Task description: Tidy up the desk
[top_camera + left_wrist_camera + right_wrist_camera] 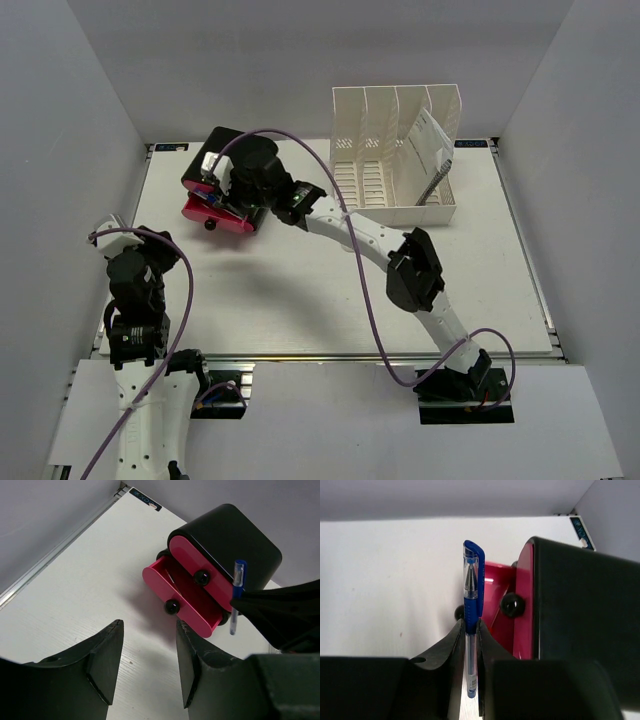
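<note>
The white desk (300, 290) has a silver rail along its near edge. A black drawer box (215, 160) with pink drawers stands at the back left; its lower pink drawer (182, 597) is pulled open. My right gripper (471, 625) is shut on a blue capped pen (471, 587) and holds it over the open drawer; the pen (236, 595) also shows in the left wrist view. My left gripper (149, 657) is open and empty above the bare desk, near the left edge, short of the drawer box.
A white slotted file rack (400, 155) stands at the back right with a white spiral notebook (428, 150) leaning in its right slot. Grey walls close in the desk on three sides.
</note>
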`<state>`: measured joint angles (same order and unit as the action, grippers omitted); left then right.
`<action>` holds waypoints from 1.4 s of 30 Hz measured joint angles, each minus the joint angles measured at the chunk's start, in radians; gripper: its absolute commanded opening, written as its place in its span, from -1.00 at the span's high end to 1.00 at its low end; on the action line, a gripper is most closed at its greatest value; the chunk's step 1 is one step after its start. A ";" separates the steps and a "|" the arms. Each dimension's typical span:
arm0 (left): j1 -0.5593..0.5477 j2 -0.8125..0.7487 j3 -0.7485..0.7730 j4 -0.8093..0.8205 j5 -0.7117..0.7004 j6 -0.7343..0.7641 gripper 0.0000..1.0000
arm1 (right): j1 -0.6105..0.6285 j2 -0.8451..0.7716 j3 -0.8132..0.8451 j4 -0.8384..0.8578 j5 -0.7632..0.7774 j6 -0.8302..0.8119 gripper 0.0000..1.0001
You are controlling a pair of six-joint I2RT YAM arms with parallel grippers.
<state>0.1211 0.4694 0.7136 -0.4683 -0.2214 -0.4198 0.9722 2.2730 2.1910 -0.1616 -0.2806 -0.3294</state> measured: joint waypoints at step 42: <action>0.000 0.000 0.000 0.000 0.000 0.000 -0.10 | 0.018 0.118 -0.128 0.318 0.140 -0.192 0.37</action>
<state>0.1215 0.4694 0.7136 -0.4683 -0.2214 -0.4194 0.9905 2.3913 2.0632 0.1562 -0.1406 -0.5209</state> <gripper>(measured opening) 0.551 0.307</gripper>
